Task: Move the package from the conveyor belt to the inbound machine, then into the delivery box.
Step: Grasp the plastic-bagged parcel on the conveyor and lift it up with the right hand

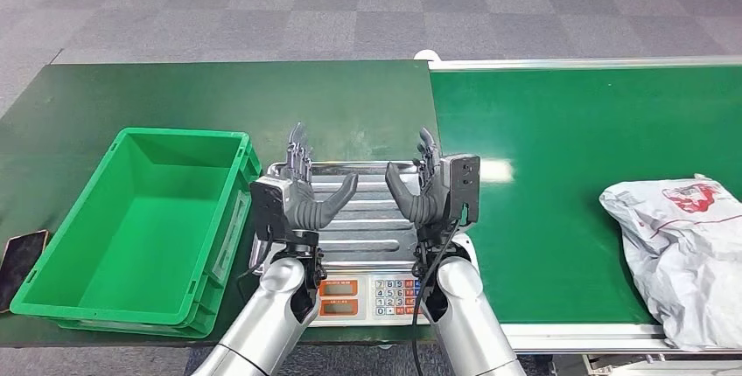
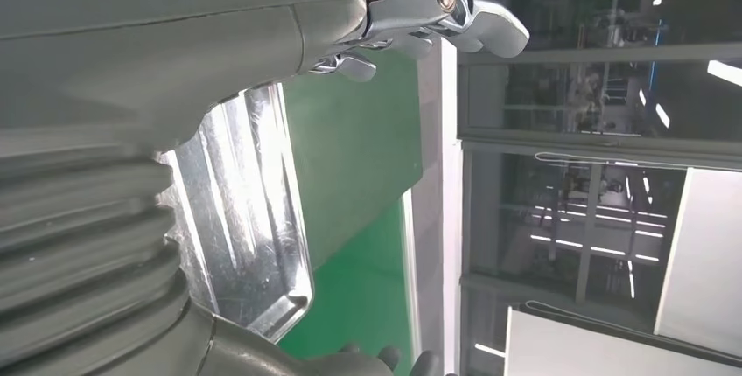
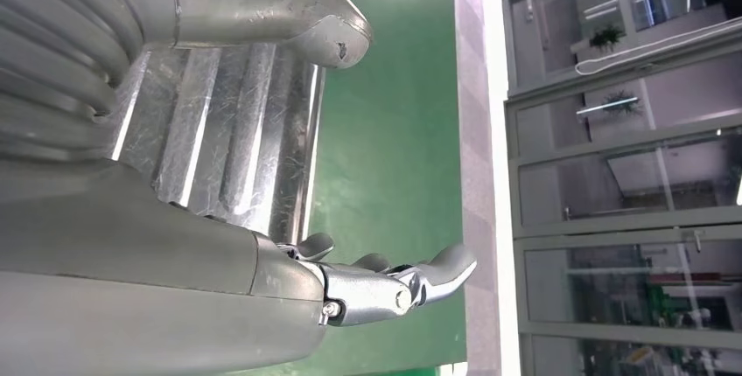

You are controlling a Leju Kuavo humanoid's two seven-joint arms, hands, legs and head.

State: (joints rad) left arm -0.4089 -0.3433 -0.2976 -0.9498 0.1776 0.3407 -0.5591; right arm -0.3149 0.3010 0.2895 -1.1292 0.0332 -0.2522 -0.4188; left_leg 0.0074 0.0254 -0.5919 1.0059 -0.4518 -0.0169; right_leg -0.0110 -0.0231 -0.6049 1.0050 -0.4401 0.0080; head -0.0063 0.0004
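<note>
The scale (image 1: 367,219) sits in the middle, close to the robot. It has a shiny ribbed metal plate on top and a small panel with number keys and two orange screens at its near edge. This is the inbound machine, and nothing lies on its plate.

Both robot hands are held up over the scale, palms facing each other. The left hand (image 1: 302,185) is above the left part of the plate. Its fingers are spread and point away from the robot, its thumb reaches toward the other hand, and it holds nothing. The right hand (image 1: 426,184) is above the right part of the plate. Its fingers are spread too, its thumb reaches toward the left hand, and it also holds nothing. The two hands are apart, with bare plate showing between them.

The package (image 1: 682,254) is a crinkly white bag with red print. It lies on the green conveyor belt (image 1: 560,219), well to the right of the scale, near the belt's near edge. No hand touches it.

The green box (image 1: 140,227) stands just to the left of the scale on the dark green table (image 1: 219,96). A dark phone (image 1: 19,267) lies on the table, left of the box.
</note>
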